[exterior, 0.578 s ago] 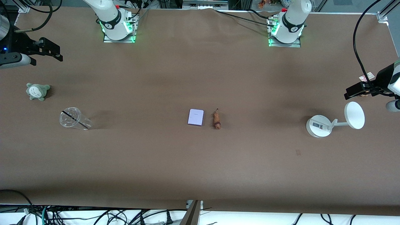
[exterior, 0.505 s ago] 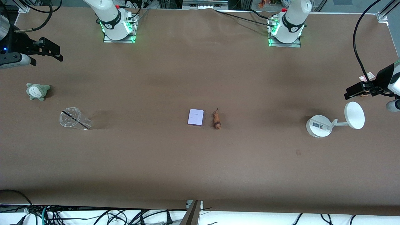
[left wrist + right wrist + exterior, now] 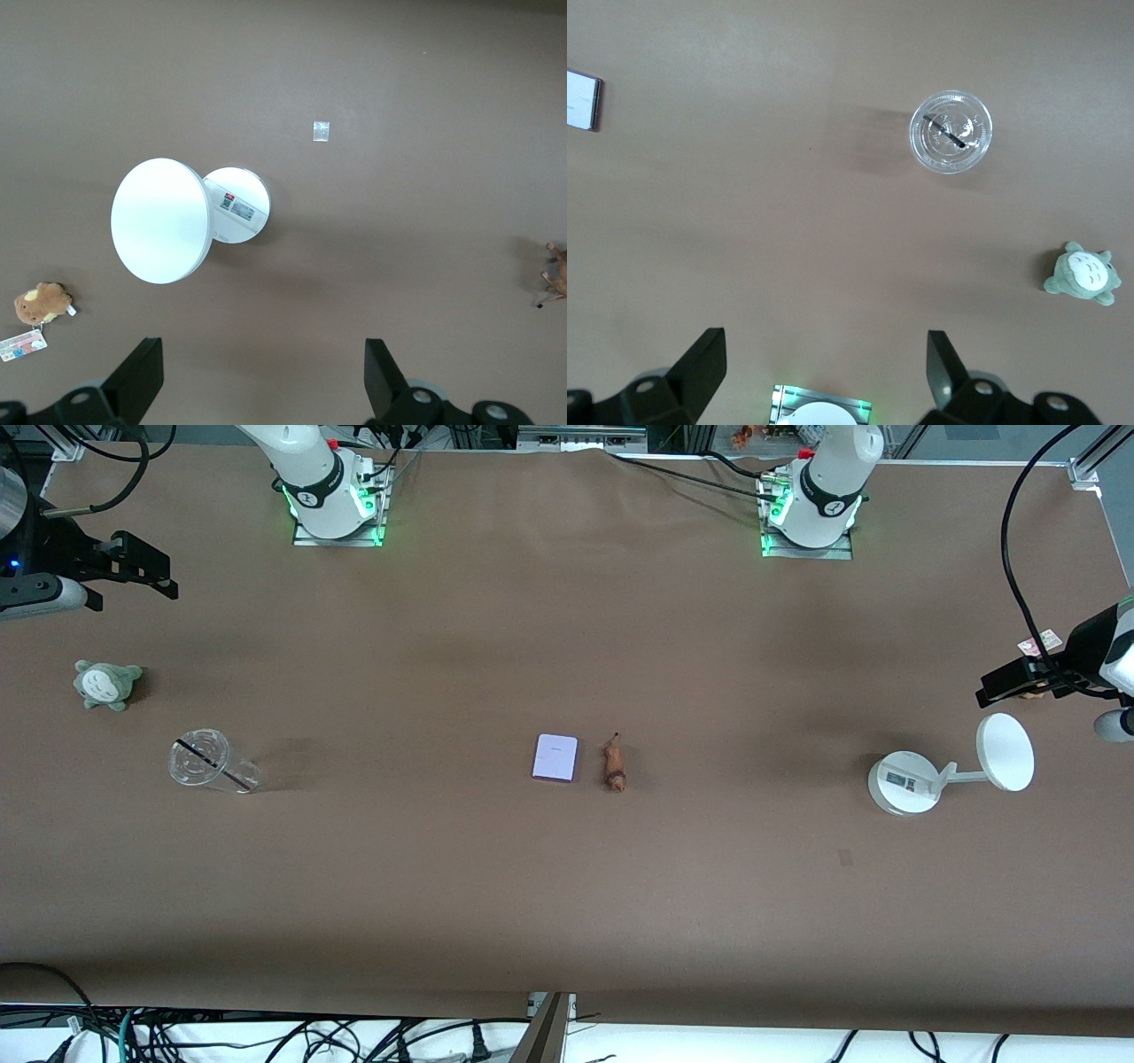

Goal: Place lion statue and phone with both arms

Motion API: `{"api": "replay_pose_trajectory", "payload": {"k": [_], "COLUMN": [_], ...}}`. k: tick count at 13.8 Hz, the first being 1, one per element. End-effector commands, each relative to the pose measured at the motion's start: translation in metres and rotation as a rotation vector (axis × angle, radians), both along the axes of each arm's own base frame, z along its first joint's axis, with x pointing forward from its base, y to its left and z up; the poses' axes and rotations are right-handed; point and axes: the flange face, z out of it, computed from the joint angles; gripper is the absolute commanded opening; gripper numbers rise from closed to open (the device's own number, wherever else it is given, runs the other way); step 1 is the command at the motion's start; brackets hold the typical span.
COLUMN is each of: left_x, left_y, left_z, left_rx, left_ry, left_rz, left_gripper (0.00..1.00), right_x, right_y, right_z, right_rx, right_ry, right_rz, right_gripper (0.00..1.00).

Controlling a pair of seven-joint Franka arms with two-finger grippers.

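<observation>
Phone (image 3: 555, 757) lies flat mid-frame on the desk (image 3: 567, 886), lion statue (image 3: 614, 764) just beside it. Phone's thin and probably slick, so pinch its long edges; lion's light and rigid, grab mid-body. Left end effector (image 3: 262, 376) and right end effector (image 3: 824, 372) both hang open and empty.

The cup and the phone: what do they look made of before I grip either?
The cup: clear, glossy thin plastic by the look of it; the table shows through its wall. The phone: a flat pale lavender slab with a smooth, matte-looking face, probably plastic or glass; the views leave that open.
</observation>
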Motion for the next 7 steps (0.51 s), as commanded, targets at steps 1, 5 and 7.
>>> {"api": "replay_pose_trajectory", "payload": {"k": [1, 5, 7], "left_x": [0.006, 0.008, 0.018], "left_y": [-0.008, -0.028, -0.046], "left_z": [-0.001, -0.003, -0.026], "left_rx": [-0.026, -0.028, -0.080], "left_ry": [0.005, 0.006, 0.036], "left_rz": [-0.031, -0.038, 0.000], "left_gripper": [1.00, 1.00, 1.00], "right_x": [0.005, 0.018, 0.027], "right_y": [0.000, 0.002, 0.007], "right_z": [0.003, -0.023, -0.036], "right_rx": [0.018, 0.021, 0.024], "right_ry": [-0.005, 0.039, 0.056], "right_rz": [0.004, 0.040, 0.068], "right_gripper": [1.00, 1.00, 1.00]}}
